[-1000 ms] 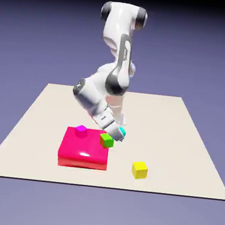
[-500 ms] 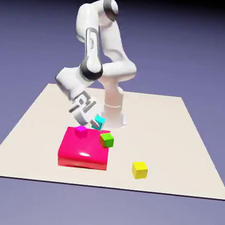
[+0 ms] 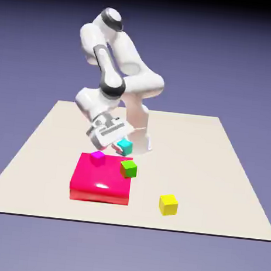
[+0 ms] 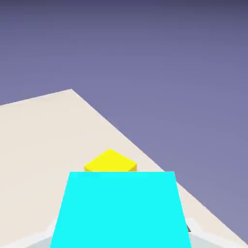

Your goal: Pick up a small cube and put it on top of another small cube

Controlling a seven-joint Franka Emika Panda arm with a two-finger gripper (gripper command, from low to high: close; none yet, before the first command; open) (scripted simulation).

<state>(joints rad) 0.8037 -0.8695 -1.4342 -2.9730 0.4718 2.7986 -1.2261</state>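
The small cyan cube [image 3: 124, 147] hangs in the air, held in my gripper [image 3: 123, 149], which is shut on it just above the far edge of the red block [image 3: 100, 184]. In the hand view the cyan cube [image 4: 120, 209] fills the lower middle and hides the fingertips. A magenta small cube [image 3: 98, 157] rests on the red block's far left part, to the exterior view's left of my gripper. A green cube [image 3: 128, 169] sits at the block's right edge. The yellow cube [image 3: 168, 204] lies on the table nearer the camera; the yellow cube [image 4: 111, 162] peeks over the cyan one in the hand view.
The beige table [image 3: 216, 170] ends close behind the yellow cube in the hand view, where the table's edge [image 4: 126, 135] runs diagonally. The robot's base [image 3: 138, 139] stands right behind my gripper.
The arm swung toward the exterior view's left and lifted, carrying the cyan cube from beside the green cube to above the red block's far edge. The other cubes have not moved.
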